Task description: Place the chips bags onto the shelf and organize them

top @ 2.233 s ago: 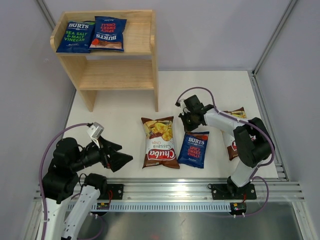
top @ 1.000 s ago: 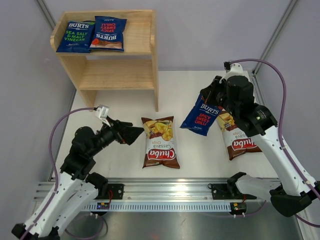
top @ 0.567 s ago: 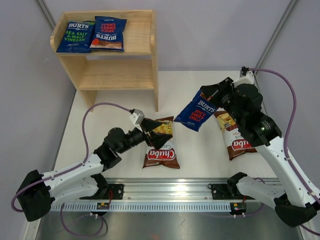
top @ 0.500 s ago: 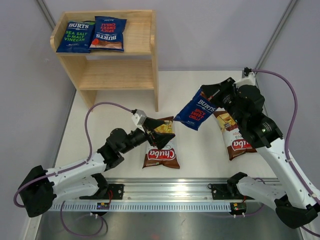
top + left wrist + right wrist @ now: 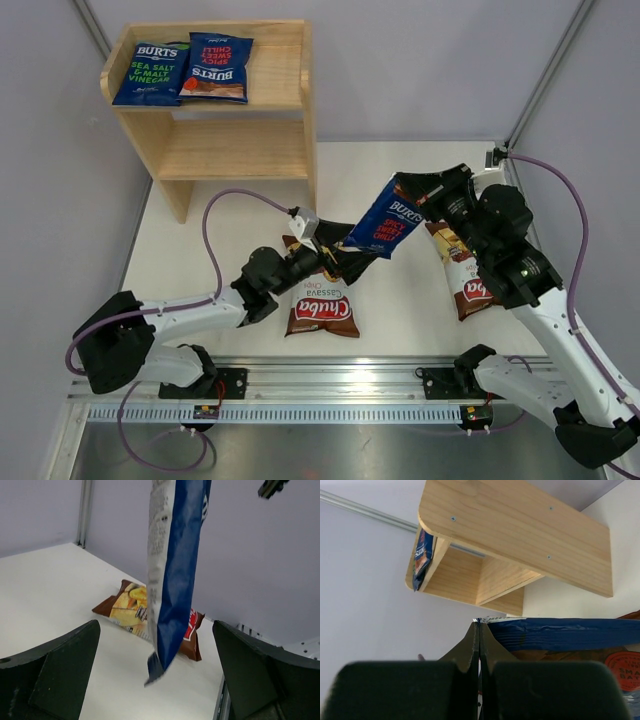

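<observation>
top external view shows the job about two fifths done, as i judge it. on the upper tier of the shelf (image 5: 235, 150) two bags lie side by side, touching: a green-lettered blue bag (image 5: 150, 72) at the left and a red-lettered blue bag (image 5: 217, 67) next to it. to the right of them some bare wood remains, enough for one more bag, i think. the lower tier holds no bag.

a third blue bag (image 5: 385, 222) hangs in the air over the table (image 5: 230, 230), between the shelf and the right arm. the right end effector (image 5: 479, 630) is closed tight on its upper edge. the left end effector (image 5: 350, 255) is wide open below it. in the left wrist view its two fingers stand one at each side of the bag's lower corner and do not touch it. it looks as if a handing over is being prepared, but this is only my guess.

two bags are left on the table. one brown bag (image 5: 320, 310) is in the middle, partly under the left arm. another brown bag (image 5: 462, 278) is at the right, partly hidden by the right arm.

the table is white and matte. pale grey walls (image 5: 420, 60) close it at the back and at both sides, with metal posts (image 5: 545, 75) in the corners. a metal rail (image 5: 340, 378) runs along the near edge.
</observation>
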`<state>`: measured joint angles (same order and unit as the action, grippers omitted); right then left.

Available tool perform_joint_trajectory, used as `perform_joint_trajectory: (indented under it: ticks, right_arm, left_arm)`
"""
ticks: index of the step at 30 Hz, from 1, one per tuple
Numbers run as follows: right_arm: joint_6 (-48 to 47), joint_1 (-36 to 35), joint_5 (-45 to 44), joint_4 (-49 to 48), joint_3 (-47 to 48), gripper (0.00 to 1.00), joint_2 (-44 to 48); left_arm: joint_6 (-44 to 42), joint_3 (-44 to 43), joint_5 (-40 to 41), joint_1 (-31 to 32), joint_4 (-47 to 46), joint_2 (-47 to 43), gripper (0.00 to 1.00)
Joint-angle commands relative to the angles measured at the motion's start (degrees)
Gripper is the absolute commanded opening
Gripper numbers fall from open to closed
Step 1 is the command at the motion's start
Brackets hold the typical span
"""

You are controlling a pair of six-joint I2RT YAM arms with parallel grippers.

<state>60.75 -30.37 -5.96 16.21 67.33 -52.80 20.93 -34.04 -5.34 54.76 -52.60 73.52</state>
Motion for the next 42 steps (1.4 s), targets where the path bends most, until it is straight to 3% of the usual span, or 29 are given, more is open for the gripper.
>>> perform_joint_trajectory:
  ticks: [1, 3, 6, 9, 10, 13, 18, 20, 21, 24, 26, 27, 28, 32, 36, 40, 42]
  right_arm:
    - [4.63, -0.22, 2.87, -6.10, -1.06, 0.00, 2.60]
    - [5.86, -0.22, 3.58, -7.06, -2.02, 0.00, 3.40]
    - [6.57, -0.22, 3.67, -7.59, -2.47, 0.00, 4.54]
    - [6.05, -0.22, 2.88, -6.28, -2.20, 0.00, 5.85]
    - [5.96, -0.22, 2.27, -5.93, -2.38, 0.00, 6.30]
    - [5.61, -0.22, 0.60, -5.22, -3.17, 0.00, 7.88]
    - [4.55, -0.30, 1.12, -4.52, -3.17, 0.01, 9.29]
    - [3.51, -0.30, 2.08, -4.52, -3.17, 0.09, 9.72]
    - [2.97, -0.22, 2.61, -4.52, -3.08, 0.37, 9.82]
    - [-3.07, -0.22, 4.98, -1.36, 0.50, 0.69, 10.17]
    - [-14.96, -0.22, 9.70, 1.97, 3.32, 0.73, 10.69]
    - [-18.79, -0.22, 10.26, 5.03, 7.08, 0.81, 10.87]
    - [-27.09, -0.22, 12.52, 10.98, 8.77, 0.85, 11.22]
    - [-44.60, -0.22, 23.31, 24.73, 15.28, 0.91, 13.50]
    - [-52.56, -0.22, 31.25, 33.70, 18.44, 0.93, 15.00]
    - [-57.58, -0.22, 41.17, 38.10, 19.77, 0.93, 15.44]
    - [-59.60, -0.22, 45.48, 38.55, 19.60, 0.99, 15.27]
  left_arm:
    - [0.78, -4.27, 0.69, 0.26, -8.92, 1.80, 0.99]
    - [1.75, -5.85, 0.07, 0.26, -9.97, 3.73, 0.98]
    - [2.89, -7.17, -0.28, 0.34, -10.77, 6.10, 0.87]
    - [3.85, -6.92, -0.81, 0.43, -12.44, 6.81, 0.63]
    - [4.12, -6.74, -0.90, 0.52, -12.79, 6.64, 0.49]
    - [4.47, -6.39, -2.73, 0.52, -11.83, 4.63, 0.29]
    - [4.21, -6.83, -4.50, 0.52, -3.93, -0.82, 0.10]
    - [4.12, -6.21, -4.41, 0.52, -1.82, -3.80, 0.00]
    - [4.21, -6.04, -4.32, 0.43, -1.11, -4.95, 0.00]
    - [2.20, -8.14, -6.34, 0.26, 7.75, -9.08, 0.00]
    - [1.31, -11.98, -8.97, 0.00, 19.55, -12.15, 0.00]
    - [0.61, -13.14, -10.03, -0.35, 23.55, -13.13, 0.00]
    - [0.43, -14.29, -12.65, -0.62, 30.56, -14.18, 0.00]
    - [1.39, -18.77, -26.19, -2.73, 44.54, -18.40, 0.00]
    - [3.93, -21.94, -37.79, -3.26, 52.41, -21.22, 0.00]
    - [7.54, -25.10, -39.31, -3.52, 60.67, -21.92, 0.00]
    - [10.17, -25.37, -40.87, -3.52, 60.86, -21.84, 0.00]
